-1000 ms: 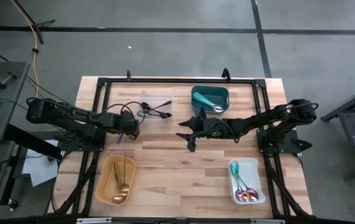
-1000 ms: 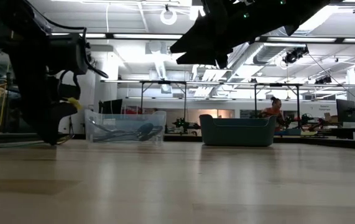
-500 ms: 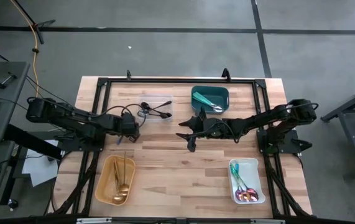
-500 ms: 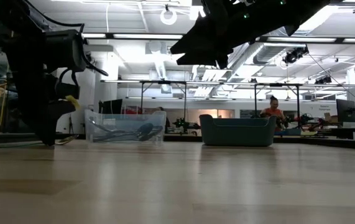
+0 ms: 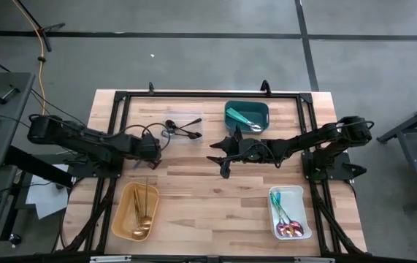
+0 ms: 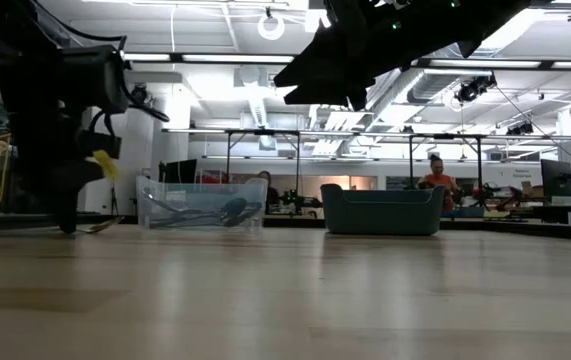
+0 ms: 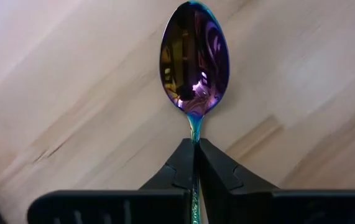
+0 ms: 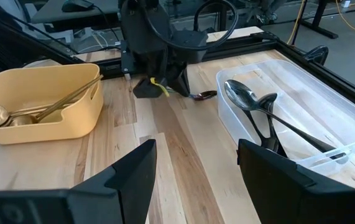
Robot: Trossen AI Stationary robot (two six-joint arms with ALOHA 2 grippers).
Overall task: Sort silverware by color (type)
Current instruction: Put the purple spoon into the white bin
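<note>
An iridescent pink-purple spoon (image 7: 194, 65) lies near the table's left side with my left gripper (image 7: 195, 142) shut on it. The right wrist view shows that gripper (image 8: 165, 87) pointing down, the spoon's bowl (image 8: 203, 95) sticking out low over the wood. The low view has it at the far left (image 6: 70, 215). My right gripper (image 5: 220, 156) hangs open above the table's middle, nothing between its fingers (image 8: 196, 180). My left gripper pinches the spoon's slim handle just behind the bowl (image 7: 193, 129) between its two fingers (image 7: 180, 163). The fingers come steeply from above and lie along the handle. The bowl sits at table height, hollow side up; whether it is clear of the wood I cannot tell.
A yellow bin (image 5: 123, 219) at the near left holds gold spoons. A clear bin (image 5: 192, 117) at the far left holds black ones. A teal bin (image 5: 264, 109) stands at the far middle, a white bin (image 5: 301, 197) with iridescent spoons at the near right. Bare wood lies between them.
My left gripper has shut on the iridescent spoon's handle and has rolled slightly; it stays over the same spot on the table's left side. The spoon has not visibly moved.
</note>
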